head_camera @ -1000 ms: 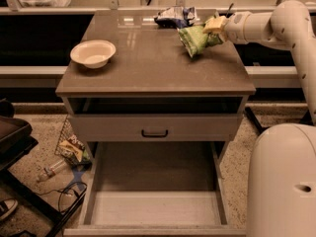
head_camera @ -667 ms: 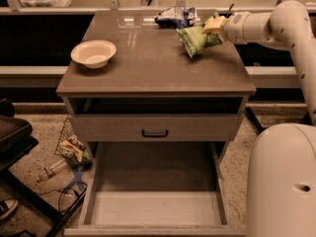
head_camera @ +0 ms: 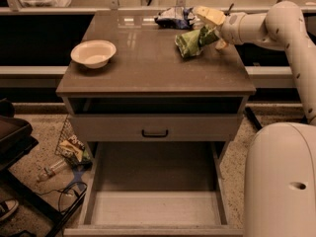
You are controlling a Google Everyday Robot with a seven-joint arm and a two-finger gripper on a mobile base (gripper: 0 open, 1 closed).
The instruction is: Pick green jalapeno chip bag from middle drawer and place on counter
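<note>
The green jalapeno chip bag (head_camera: pixel 189 42) lies on the counter (head_camera: pixel 148 68) near its back right corner. My gripper (head_camera: pixel 212 29) reaches in from the right at the bag's right end. Its jaws stand spread, one above and one below that end, and are open around it. The middle drawer (head_camera: pixel 153 209) is pulled out below, and its flat floor holds nothing.
A white bowl (head_camera: pixel 94 52) sits on the counter's left. A blue-and-white snack bag (head_camera: pixel 174 18) lies at the back edge, just behind the green bag. A closed drawer front with a black handle (head_camera: pixel 154 132) is under the counter. The robot's body (head_camera: pixel 281 181) fills the lower right. Litter (head_camera: pixel 73 149) lies on the floor at left.
The gripper's jaws have spread apart at the bag's end. The green bag has settled slightly lower and to the left on the counter.
</note>
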